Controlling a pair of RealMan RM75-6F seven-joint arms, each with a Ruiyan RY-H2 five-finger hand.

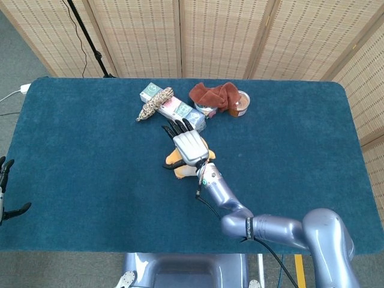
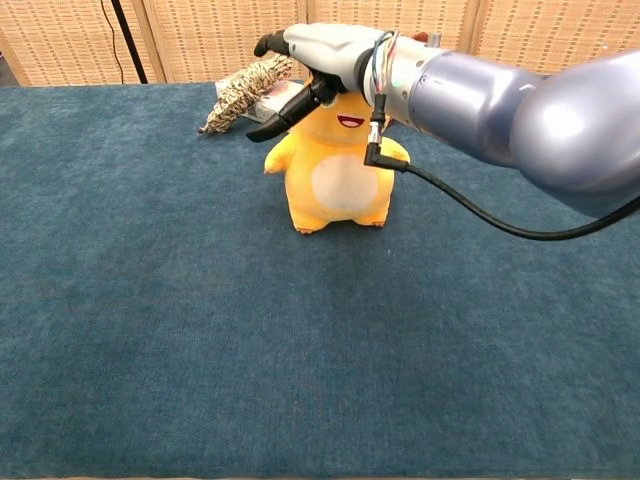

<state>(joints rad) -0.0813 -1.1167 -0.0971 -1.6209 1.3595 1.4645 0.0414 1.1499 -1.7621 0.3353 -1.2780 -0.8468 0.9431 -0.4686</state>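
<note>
At the far left edge of the head view, at about 8 o'clock from the table's middle, only a sliver of my left hand (image 1: 5, 191) shows. It is off the blue table (image 1: 78, 156), and its fingers are spread open.

Moving right along the far side, a woven straw bundle (image 1: 154, 104) lies tilted across the boxes (image 1: 180, 111).

Just this side of them, near the table's centre, the yellow plush toy (image 2: 338, 170) stands upright on its feet, facing me. My right hand (image 2: 320, 45) is spread flat, palm down, over its head and grasping nothing. The fingers (image 1: 177, 127) fan toward 11 o'clock, past the toy's head and toward the boxes. The thumb (image 2: 285, 112) curves down beside the toy's cheek on the 9 o'clock side. Whether my palm presses on the head or hangs just above it, I cannot tell. So the toy is under my hand, not in it.

Further right, at 1 o'clock from the toy, a rust-red cloth (image 1: 213, 95) lies heaped beside a small tin (image 1: 241, 103).
</note>
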